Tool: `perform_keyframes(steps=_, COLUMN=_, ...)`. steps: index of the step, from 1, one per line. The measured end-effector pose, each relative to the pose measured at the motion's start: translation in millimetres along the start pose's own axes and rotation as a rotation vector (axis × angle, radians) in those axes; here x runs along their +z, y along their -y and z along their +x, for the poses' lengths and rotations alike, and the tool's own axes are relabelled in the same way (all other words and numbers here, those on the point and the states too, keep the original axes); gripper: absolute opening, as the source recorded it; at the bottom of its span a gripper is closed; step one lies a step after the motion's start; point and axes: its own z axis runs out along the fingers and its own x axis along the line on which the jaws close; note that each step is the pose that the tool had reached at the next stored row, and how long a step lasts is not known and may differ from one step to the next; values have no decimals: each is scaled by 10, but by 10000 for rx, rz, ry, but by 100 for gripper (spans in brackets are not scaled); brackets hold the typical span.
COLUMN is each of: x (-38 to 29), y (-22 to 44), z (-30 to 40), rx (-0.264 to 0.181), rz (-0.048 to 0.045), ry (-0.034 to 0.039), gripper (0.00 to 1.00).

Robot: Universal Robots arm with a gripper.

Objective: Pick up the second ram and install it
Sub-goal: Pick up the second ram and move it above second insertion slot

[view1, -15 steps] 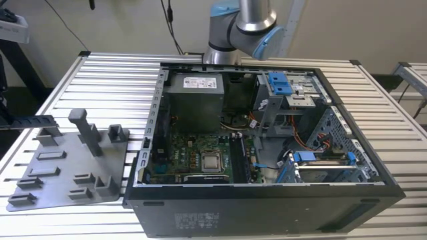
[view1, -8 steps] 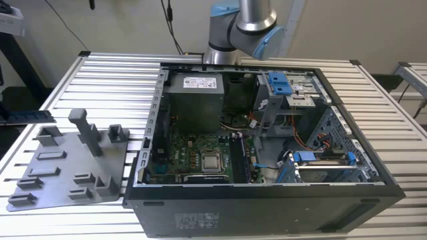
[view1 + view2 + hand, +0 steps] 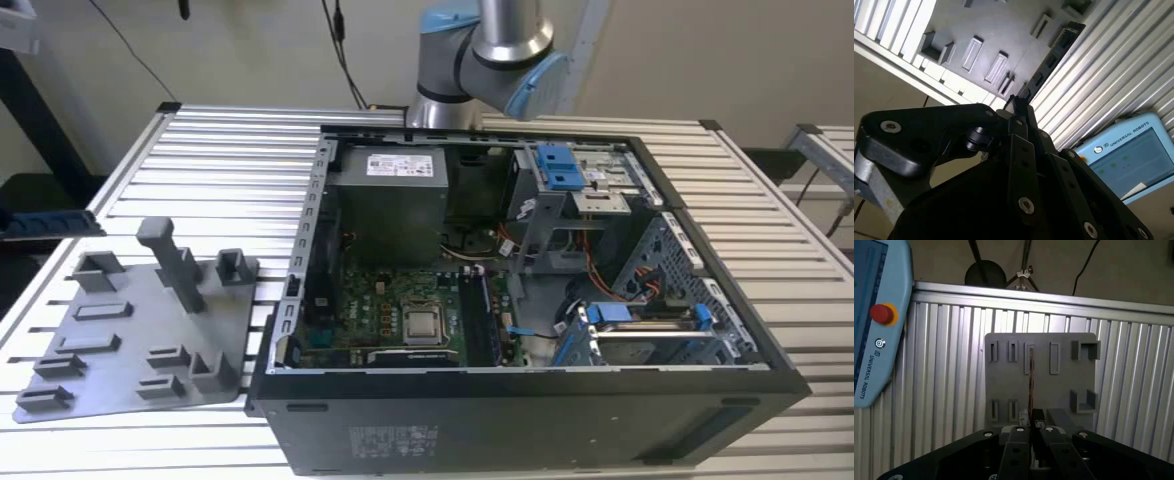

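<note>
ROBOT GRIPS MEMORY STICK OVER FIXTURE PLATE: The hand is clenched on the second ram, pinching the stick between its black fingertips and holding it above the grey fixture plate that lies on the slatted table. In the first wrist view the stick is seen edge-on. It is a thin brownish line running straight out from the fingertips, parallel to the long sides of the plate's narrow slots. A blue teach pendant with a red button rests on the table to one side of the plate. The second wrist view catches what that angle hides: the stick's flat face, a dark strip carrying a row of black chips. From there its long axis stretches away from the fingertips, slanting across the plate's edge and the table's slats, and the pendant's lit screen faces the camera. The exterior view gives the wider setting. The arm rises behind an open computer case, which lies on its side with the motherboard exposed. The plate sits just beside the case on the exterior view's left, its blocks and posts standing upright
</note>
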Motion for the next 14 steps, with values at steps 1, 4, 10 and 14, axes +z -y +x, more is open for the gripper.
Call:
perform_keyframes(steps=1, x=-11, y=0, z=0, rx=0, rz=-2, ry=-1, gripper=14)
perform_keyframes(steps=4, x=-60, y=0, z=-2, rx=0, rz=-2, ry=-1, gripper=14)
perform_keyframes(steps=10, x=-111, y=0, z=-4, rx=2, rz=1, ry=1, gripper=14)
perform_keyframes(steps=14, x=-113, y=0, z=-4, rx=2, rz=-1, ry=0, gripper=14)
